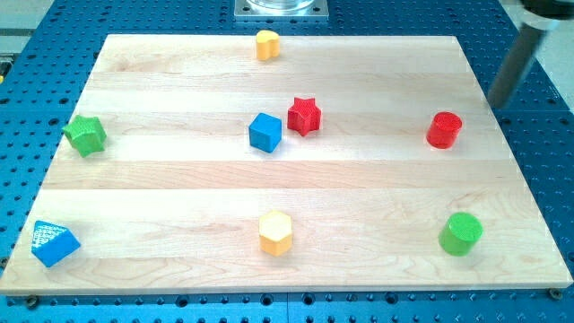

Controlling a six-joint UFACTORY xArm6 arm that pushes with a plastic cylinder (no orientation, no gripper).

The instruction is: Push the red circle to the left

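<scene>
The red circle [444,129] is a short red cylinder standing on the wooden board [179,188] at the view's right, about mid-height. My rod comes down from the view's top right corner. My tip [495,105] is just off the board's right edge, to the right of the red circle and a little above it, apart from it.
A red star [304,116] and a blue cube [265,132] sit close together near the middle. A yellow heart [267,44] is at the top edge, a green star [85,135] at the left, a blue triangle [54,243] at bottom left, a yellow hexagon [275,232] at bottom middle, a green circle [461,233] at bottom right.
</scene>
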